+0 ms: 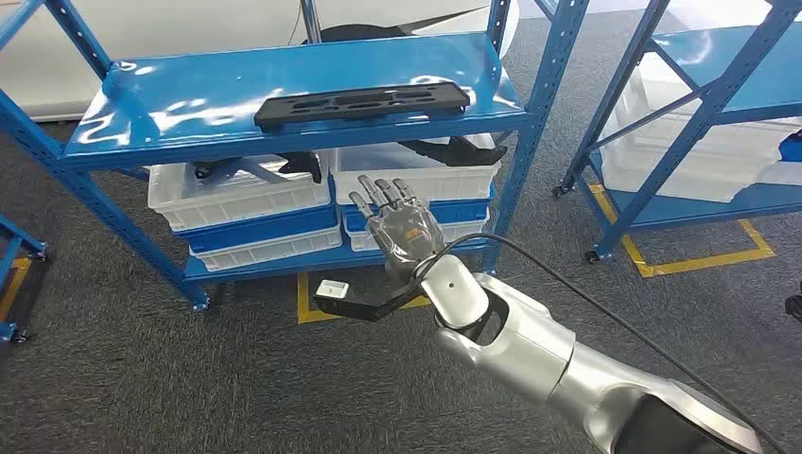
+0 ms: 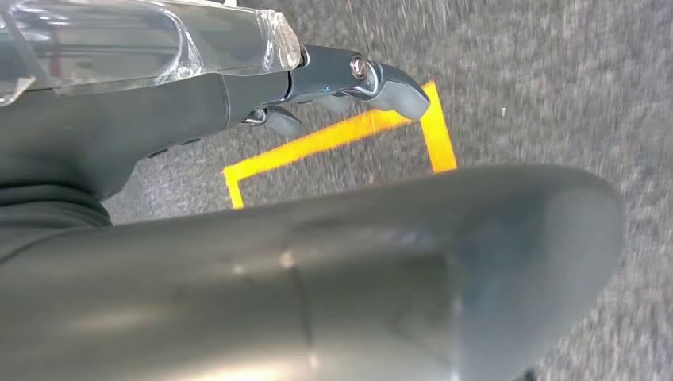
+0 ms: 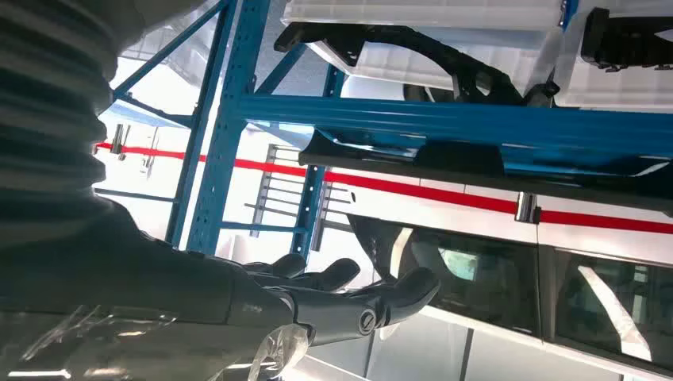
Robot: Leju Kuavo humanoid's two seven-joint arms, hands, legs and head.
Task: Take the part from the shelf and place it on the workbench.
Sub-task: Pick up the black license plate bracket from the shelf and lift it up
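- Lying flat on the top blue shelf (image 1: 189,113), the black part (image 1: 362,103) runs its long axis side to side.
- Your right hand (image 1: 402,227), fingers (image 1: 383,194) spread and empty, hovers in front of it; reach forward.
- Left hand (image 2: 317,87): released.

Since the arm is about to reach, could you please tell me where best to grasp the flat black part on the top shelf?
Probably its near long edge, from the front: the black part lies flat, lengthwise along the shelf front, and the open right robot hand is in front of it.
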